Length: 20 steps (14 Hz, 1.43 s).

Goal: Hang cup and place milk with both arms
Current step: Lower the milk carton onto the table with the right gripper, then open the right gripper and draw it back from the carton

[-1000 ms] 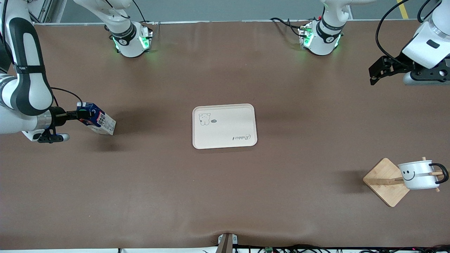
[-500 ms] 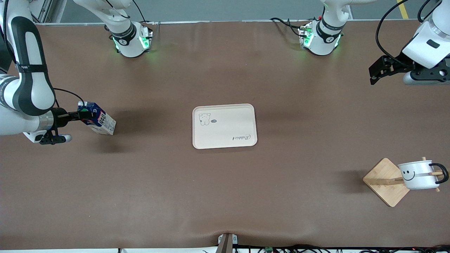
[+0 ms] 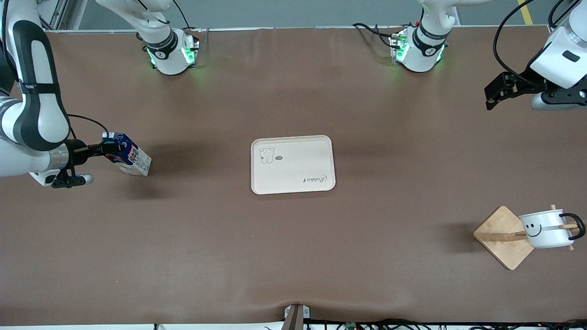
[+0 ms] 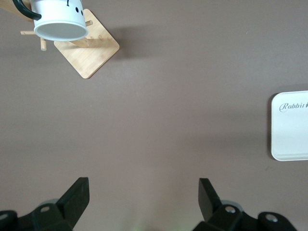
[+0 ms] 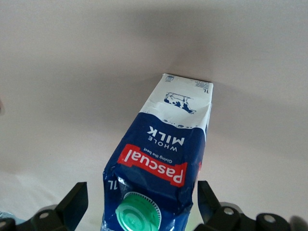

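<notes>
The milk [image 3: 133, 160], a dark blue carton with a green cap, stands on the table at the right arm's end. My right gripper [image 3: 108, 148] is open around its top. In the right wrist view the milk [image 5: 163, 154] sits between the black fingers [image 5: 72, 202] with a gap on each side. The cup [image 3: 545, 228], white with a smiley face, hangs by its black handle on a peg of the wooden rack [image 3: 502, 236]. My left gripper [image 3: 497, 89] hangs open and empty in the air over the left arm's end of the table. Its wrist view shows the cup [image 4: 60, 21] and the left gripper [image 4: 143, 185].
A cream tray [image 3: 293, 165] lies flat in the middle of the table, its edge also showing as tray [image 4: 291, 125] in the left wrist view. The two green-lit arm bases [image 3: 172, 52] stand along the table edge farthest from the front camera.
The left gripper has barely moved. The right gripper and the milk have stayed where they were.
</notes>
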Available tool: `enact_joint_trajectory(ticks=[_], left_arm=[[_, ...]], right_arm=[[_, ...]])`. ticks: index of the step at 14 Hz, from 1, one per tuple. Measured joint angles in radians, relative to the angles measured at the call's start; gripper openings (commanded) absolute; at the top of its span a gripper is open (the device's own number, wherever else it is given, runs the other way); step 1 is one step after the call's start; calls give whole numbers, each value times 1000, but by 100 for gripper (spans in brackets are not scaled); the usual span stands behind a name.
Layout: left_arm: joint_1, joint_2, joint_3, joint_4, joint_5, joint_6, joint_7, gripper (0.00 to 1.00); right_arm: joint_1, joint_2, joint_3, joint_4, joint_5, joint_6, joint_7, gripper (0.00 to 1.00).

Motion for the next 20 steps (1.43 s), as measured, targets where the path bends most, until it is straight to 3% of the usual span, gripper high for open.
enact_joint_trajectory(ticks=[4, 9, 13, 16, 20], left_arm=[[0, -12, 0, 1, 0, -6, 0, 100], [1, -14, 2, 1, -2, -7, 0, 100], [3, -14, 4, 1, -3, -7, 0, 100], [11, -15, 4, 2, -3, -7, 0, 100], [13, -15, 5, 4, -4, -7, 0, 100]], right_arm=[[1, 0, 0, 18, -2, 4, -32, 100], [38, 27, 2, 188, -166, 10, -216, 100], [66, 50, 1, 297, -194, 28, -234, 100], [69, 51, 6, 399, -195, 127, -234, 100], [73, 39, 89, 497, -194, 209, -234, 100]])
